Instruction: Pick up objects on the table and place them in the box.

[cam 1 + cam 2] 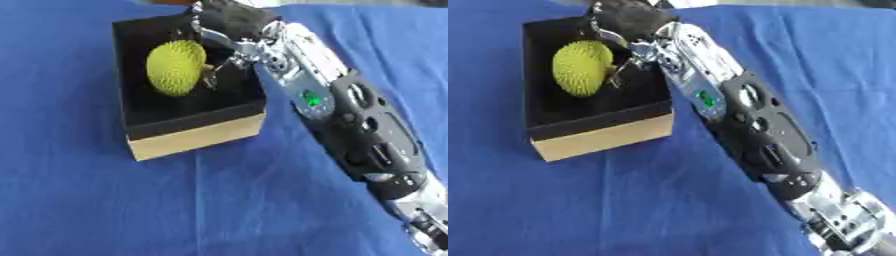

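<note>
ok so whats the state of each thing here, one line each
box: open at the top, upright on the blue cloth, black inside
yellow spiky ball: inside the box opening, at the right hand's fingertips; contact unclear
right hand: over the box's far right corner, fingers reaching down toward the ball; grip cannot be told
blue cloth: spread flat over the table
left hand: not in view

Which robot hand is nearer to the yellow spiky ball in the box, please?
Right. The right robot hand is over the box, fingers touching the yellow spiky ball; the left robot hand shows in neither view.
</note>
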`<act>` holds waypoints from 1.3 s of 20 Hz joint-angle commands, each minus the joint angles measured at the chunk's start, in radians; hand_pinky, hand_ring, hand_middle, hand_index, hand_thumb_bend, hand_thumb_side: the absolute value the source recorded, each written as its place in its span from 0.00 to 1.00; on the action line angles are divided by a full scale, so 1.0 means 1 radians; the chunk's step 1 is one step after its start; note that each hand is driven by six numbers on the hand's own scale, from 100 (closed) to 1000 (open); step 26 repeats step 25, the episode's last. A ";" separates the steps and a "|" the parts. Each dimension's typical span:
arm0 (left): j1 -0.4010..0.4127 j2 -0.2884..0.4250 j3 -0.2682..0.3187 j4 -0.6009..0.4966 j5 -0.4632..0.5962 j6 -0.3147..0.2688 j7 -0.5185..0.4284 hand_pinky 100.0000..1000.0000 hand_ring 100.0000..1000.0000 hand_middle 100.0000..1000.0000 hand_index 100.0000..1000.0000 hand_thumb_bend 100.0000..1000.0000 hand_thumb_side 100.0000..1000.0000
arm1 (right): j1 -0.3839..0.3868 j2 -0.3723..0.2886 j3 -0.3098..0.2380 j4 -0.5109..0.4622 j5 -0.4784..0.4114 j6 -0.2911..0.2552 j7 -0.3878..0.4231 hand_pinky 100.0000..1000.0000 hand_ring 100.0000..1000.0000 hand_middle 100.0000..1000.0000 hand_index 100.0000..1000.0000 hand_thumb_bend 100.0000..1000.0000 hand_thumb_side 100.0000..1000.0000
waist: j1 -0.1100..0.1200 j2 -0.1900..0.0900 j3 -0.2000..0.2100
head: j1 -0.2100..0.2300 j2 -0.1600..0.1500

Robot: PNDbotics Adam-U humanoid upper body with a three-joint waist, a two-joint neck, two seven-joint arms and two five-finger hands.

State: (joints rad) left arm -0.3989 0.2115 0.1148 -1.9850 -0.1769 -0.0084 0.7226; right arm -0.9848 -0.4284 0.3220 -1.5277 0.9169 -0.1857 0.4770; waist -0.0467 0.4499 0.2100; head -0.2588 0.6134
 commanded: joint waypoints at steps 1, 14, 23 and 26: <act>-0.011 0.007 0.003 -0.015 -0.004 0.000 -0.002 0.47 0.66 0.63 0.64 0.86 0.71 | -0.014 -0.019 0.001 -0.010 0.014 -0.024 0.003 0.76 0.59 0.55 0.71 0.27 0.00 | -0.004 -0.038 0.002 | 0.000 -0.006; -0.010 0.006 0.003 -0.015 -0.005 0.000 -0.001 0.47 0.66 0.63 0.63 0.86 0.71 | -0.015 -0.019 -0.064 -0.065 0.036 -0.011 0.011 0.84 0.77 0.79 0.87 0.18 0.00 | -0.001 -0.039 -0.002 | 0.002 -0.012; -0.006 0.012 0.010 -0.015 -0.010 0.001 0.006 0.47 0.66 0.63 0.64 0.87 0.71 | 0.023 -0.165 -0.204 -0.361 -0.215 0.208 -0.295 0.83 0.73 0.76 0.84 0.00 0.00 | 0.000 -0.040 -0.013 | 0.017 -0.008; -0.004 0.015 0.013 -0.015 -0.012 0.001 0.010 0.47 0.66 0.63 0.64 0.86 0.71 | 0.072 -0.230 -0.240 -0.427 -0.285 0.237 -0.368 0.83 0.73 0.77 0.86 0.00 0.19 | 0.000 -0.040 -0.017 | 0.022 -0.007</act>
